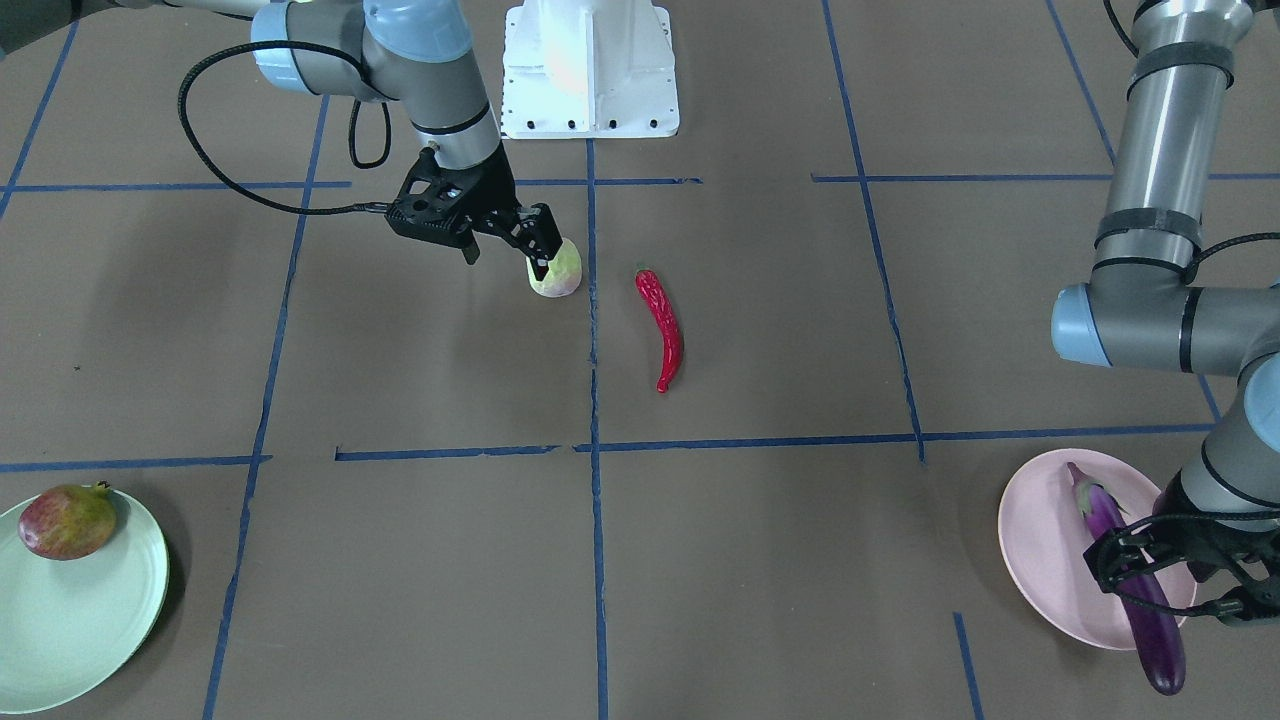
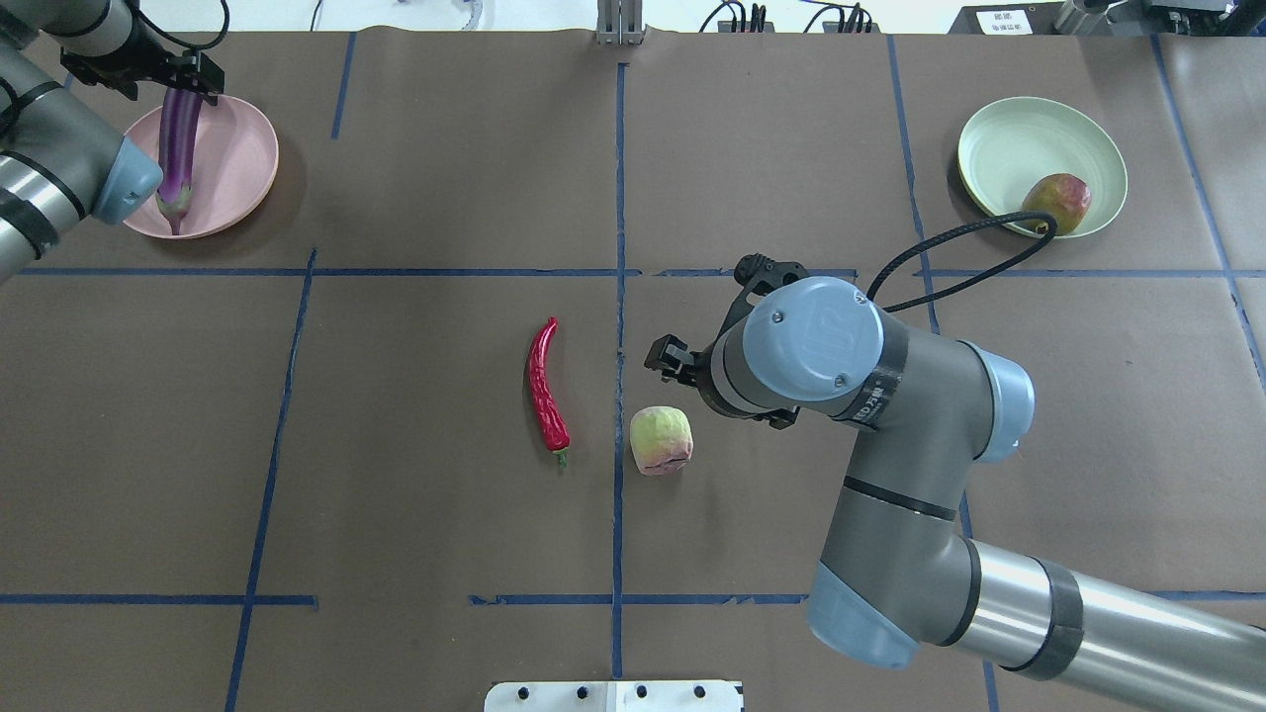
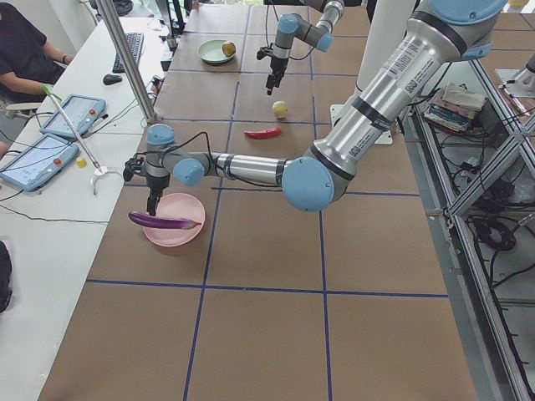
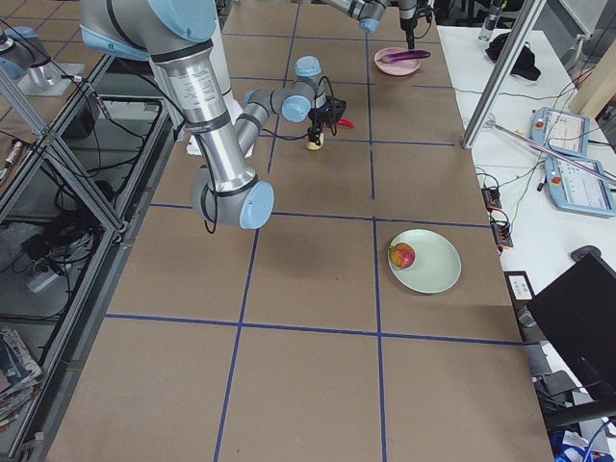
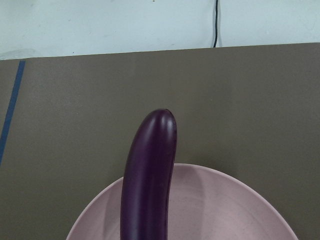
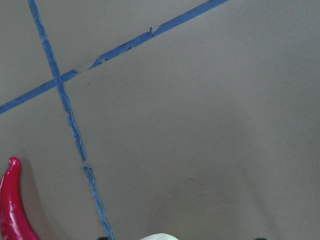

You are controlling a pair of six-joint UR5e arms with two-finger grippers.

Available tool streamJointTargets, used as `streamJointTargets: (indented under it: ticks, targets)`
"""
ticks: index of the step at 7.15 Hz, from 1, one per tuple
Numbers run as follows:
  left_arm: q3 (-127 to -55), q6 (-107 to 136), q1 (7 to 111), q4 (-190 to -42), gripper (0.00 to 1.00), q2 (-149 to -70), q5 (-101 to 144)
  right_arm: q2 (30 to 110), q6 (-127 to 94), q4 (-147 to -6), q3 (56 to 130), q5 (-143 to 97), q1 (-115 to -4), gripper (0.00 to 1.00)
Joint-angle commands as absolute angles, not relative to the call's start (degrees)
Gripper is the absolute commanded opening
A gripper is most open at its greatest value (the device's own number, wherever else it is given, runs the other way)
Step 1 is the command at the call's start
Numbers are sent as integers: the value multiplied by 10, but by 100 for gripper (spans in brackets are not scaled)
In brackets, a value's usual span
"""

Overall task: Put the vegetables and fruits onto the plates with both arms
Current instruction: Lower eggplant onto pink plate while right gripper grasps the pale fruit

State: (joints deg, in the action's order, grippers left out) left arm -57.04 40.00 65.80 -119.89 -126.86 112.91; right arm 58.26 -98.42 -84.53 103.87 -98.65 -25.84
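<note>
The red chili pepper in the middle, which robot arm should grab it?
Probably the left. The right gripper is busy around the pale green fruit. The chili pepper lies on the left arm's side, though the left gripper is at the eggplant.

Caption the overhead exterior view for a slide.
Right gripper beside the pale green fruit; eggplant on the pink plate; chili pepper on the table.

A robotics lab: taped brown table [image 3: 267, 334], aluminium frame [image 3: 468, 242], tablets [image 3: 38, 161] and seated operator [image 3: 21, 50] upper left.
</note>
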Motion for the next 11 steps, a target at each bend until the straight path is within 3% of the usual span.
streamJointTargets:
  ticks: [1, 8, 9, 10, 11]
  targets:
    - [-593, 423, 658, -1199, 100, -1260, 1140, 557, -1001, -848, 1004, -959, -236, 100]
    - [-615, 434, 655, -1199, 100, -1252, 1141, 528, -867, -847, 967, -883, -190, 99]
    - [-617, 435, 655, -1198, 100, -1252, 1142, 533, -855, -848, 968, -875, -190, 89]
    - [-626, 436, 654, -1194, 100, -1252, 1143, 539, -855, -847, 969, -848, -177, 67]
    - [-637, 469, 650, -1194, 100, -1245, 1167, 541, -856, -848, 976, -846, -176, 28]
